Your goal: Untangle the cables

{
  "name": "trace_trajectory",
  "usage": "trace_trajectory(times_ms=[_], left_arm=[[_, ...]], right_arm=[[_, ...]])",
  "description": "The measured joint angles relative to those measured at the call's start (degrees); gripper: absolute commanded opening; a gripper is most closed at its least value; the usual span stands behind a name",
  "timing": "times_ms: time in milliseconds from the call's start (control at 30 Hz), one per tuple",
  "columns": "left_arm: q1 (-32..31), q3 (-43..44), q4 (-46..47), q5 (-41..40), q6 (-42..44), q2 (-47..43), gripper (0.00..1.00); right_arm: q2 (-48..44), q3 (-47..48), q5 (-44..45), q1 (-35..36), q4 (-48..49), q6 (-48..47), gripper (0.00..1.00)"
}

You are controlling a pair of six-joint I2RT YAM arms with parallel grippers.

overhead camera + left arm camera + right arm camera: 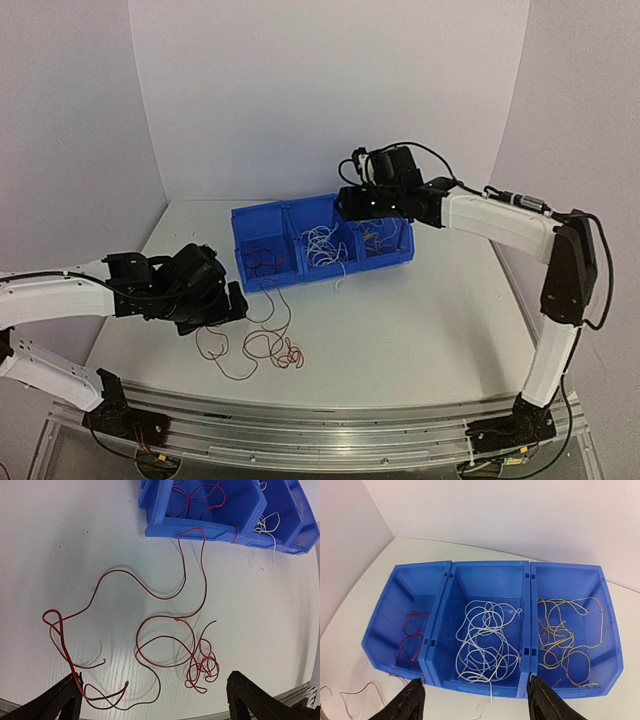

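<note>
Fingers of my left gripper (152, 682) stand wide apart above the dark red cables (165, 630) sprawled on the table (60, 540), one trailing into the blue bin (200, 530). My right gripper (475, 687), likewise spread, hovers over the white cables (482, 640) in the bin's middle compartment. White seems the step in hand; next my right gripper should pinch those cables.

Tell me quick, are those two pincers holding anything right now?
Left pincer: open, empty, over the red cables.
Right pincer: open, empty, over the bins.

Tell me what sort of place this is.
Likely a robot lab test booth: bare white walls box in a table, a left arm and right arm are bolted at its edge, and blue bins hold cables.
</note>
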Motion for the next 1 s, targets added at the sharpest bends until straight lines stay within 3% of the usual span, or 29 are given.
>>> trace_trajectory(times_ms=[167, 300, 567, 1000], left_arm=[[0.04, 0.02, -0.14, 2.21, -0.03, 2.88, 1.00], [0.04, 0.07, -1.27, 4.64, -0.29, 4.37, 1.00], [0.04, 0.07, -2.95, 7.29, -2.35, 2.50, 1.00], [0.04, -0.16, -5.37, 9.15, -5.99, -1.75, 1.00]], right_arm=[[-9.07, -4.78, -7.00, 1.48, -2.91, 1.32, 0.68], [-10.15, -8.59, -16.47, 6.23, -4.08, 4.24, 0.67], [7.22, -6.75, -32.43, 17.39, -6.10, 8.91, 0.61], [17.34, 0.06, -32.15, 19.53, -8.01, 10.29, 0.37]])
